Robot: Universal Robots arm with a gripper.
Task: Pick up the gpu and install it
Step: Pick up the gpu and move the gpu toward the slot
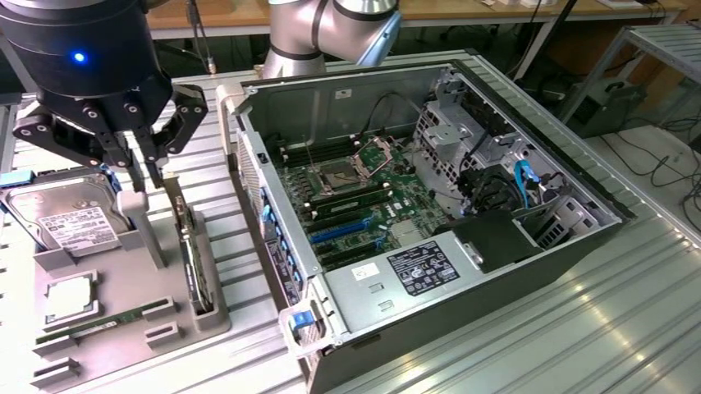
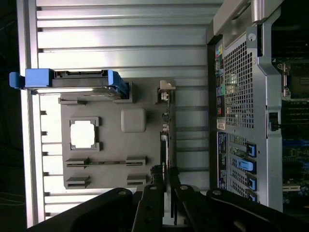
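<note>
The gpu (image 1: 195,254) (image 2: 165,135) stands on edge in the grey holder (image 1: 110,275), left of the open computer case (image 1: 328,107). Its long axis runs near to far, with the pale bracket at the far end. The white labels on the hard drive (image 1: 71,217) and the power supply (image 1: 422,267) are unreadable. The arm points straight down, and the gripper (image 1: 140,176) (image 2: 164,174) is narrowly spread over the card's top edge.

The gpu (image 1: 195,263), a thin dark card with a pale metal bracket at its far end, stands on edge in the gray holder's (image 1: 121,328) slot on the exterior view's left side.
</note>
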